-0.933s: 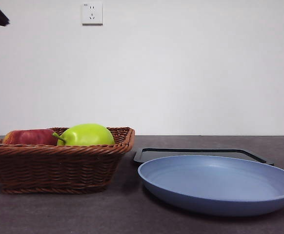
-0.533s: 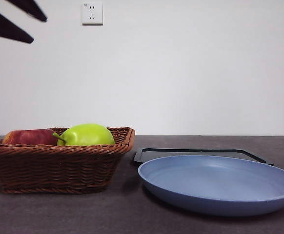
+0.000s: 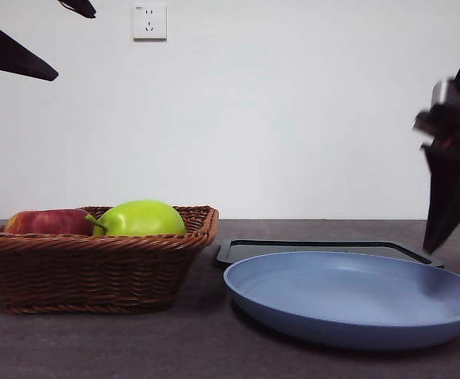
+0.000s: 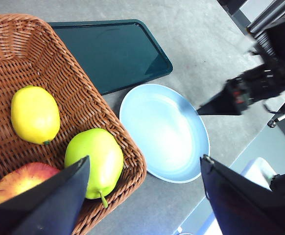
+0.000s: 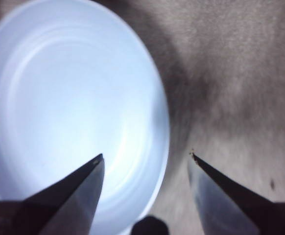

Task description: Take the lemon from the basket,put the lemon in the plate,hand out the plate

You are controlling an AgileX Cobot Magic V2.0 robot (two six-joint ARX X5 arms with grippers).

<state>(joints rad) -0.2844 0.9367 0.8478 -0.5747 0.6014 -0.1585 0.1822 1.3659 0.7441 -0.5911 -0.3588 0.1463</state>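
The lemon [image 4: 35,115] lies in the basket [image 4: 59,83], with the green fruit [image 4: 94,161] just beside it and the red apple [image 4: 20,183] next to both; none of the 3 has left the wicker. From the front the lemon is hidden behind the basket rim [image 3: 96,241], and only the green fruit [image 3: 139,219] and the apple [image 3: 48,222] show above it. The plate [image 3: 356,304] sits bare on the table beside the basket, partly in front of the tray [image 3: 325,247]. The left gripper [image 4: 145,169] hangs high above the basket, its jaws spread wide and holding nothing, so the first step, taking the lemon, is in hand but the grasp is not yet made. The right gripper [image 5: 145,156] hovers over the right rim of the plate [image 5: 74,107], jaws also wide apart and empty, with one tip over the plate and the other over the table, probably lined up to take the rim, though the blur of that view makes the height hard to judge. The next move likely calls for the right gripper to close on the plate's rim, then for the left gripper to come down on the lemon, straddling its short width, with care that a jaw does not catch the green fruit or the basket wall close by.
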